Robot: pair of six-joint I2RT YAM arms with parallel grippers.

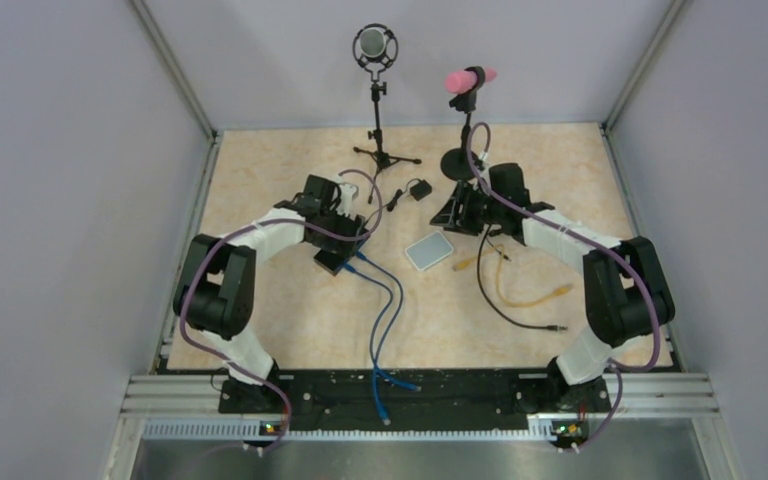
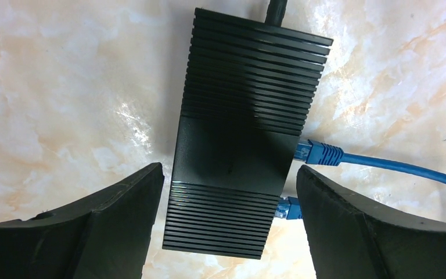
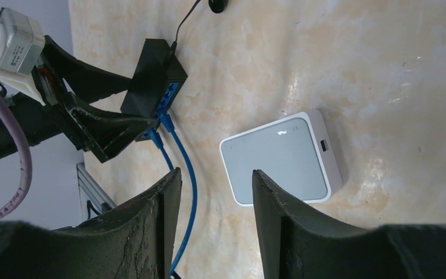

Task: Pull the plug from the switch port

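Straddling the black switch (image 2: 238,157), left pincer (image 2: 229,174) (logo on router (image 3: 279,165) unreadable)

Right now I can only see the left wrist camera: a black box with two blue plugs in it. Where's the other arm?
Observer: The right end effector is open and empty, held above the table near a white router.
Operator: Where do the blue cables go?
Observer: From the switch they run across to the near edge of the table, and their far ends lie loose there.
Operator: Is anything else lying around?
Observer: A yellow cable lies loose on the right side of the table.
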